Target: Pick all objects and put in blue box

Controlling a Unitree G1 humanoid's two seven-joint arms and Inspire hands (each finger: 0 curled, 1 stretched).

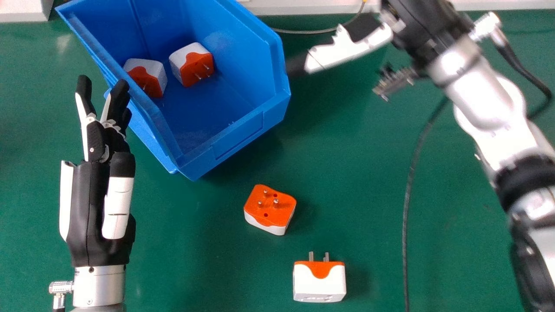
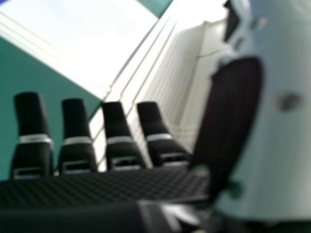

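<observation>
In the head view my left hand [image 1: 89, 203] stands open just left of the blue box [image 1: 236, 143]. My right hand [image 1: 347, 52] is open beyond the box's right side, blurred, with nothing visible in its hold. The right hand view shows my right hand [image 2: 75, 128] with straight fingers. Inside the box lie two white-and-orange plug adapters, one adapter [image 1: 157, 73] by the left wall and another adapter [image 1: 184, 58] beside it. On the table, one adapter [image 1: 269, 208] lies pins up in front of the box; another adapter [image 1: 319, 281] is nearer, its pins pointing away.
A dark cable [image 1: 409, 195] hangs from my right arm, running front to back over the green table, right of the loose adapters. A thin grey cable [image 1: 303, 31] lies behind the box. Pale ledges [image 1: 21, 11] edge the table's far side.
</observation>
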